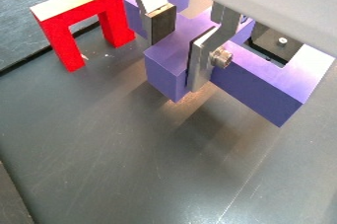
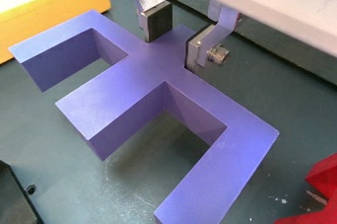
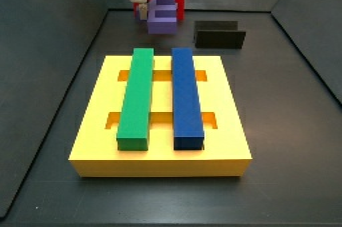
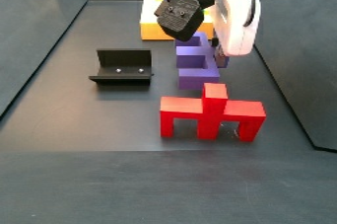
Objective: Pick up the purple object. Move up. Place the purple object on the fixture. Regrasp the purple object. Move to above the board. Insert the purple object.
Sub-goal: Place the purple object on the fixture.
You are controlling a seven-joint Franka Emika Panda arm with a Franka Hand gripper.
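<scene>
Our two silver fingers [image 2: 152,16] straddle the central stem of the purple object [image 2: 145,95], one plate on each flank and set narrow around it; in both wrist views the pads look close against the purple faces, and we judge that they are truly pressing on them. The gripper [image 1: 188,38] sits low over the piece, which seems to hang clear of the dark floor, so we judge the pick is at its lifting stage. The red piece [image 1: 82,23] stands just beside the purple one, and a skewed pull could nudge the two together or drag the red one along on the lift. If the pads bite off-centre on the stem, the wide crossbar may tilt as we rise and then sit crooked on the fixture [image 4: 121,67], which waits to the left in a side view. The board [image 3: 160,121], with its green bar [image 3: 135,96] and blue bar [image 3: 185,93], lies well apart.
</scene>
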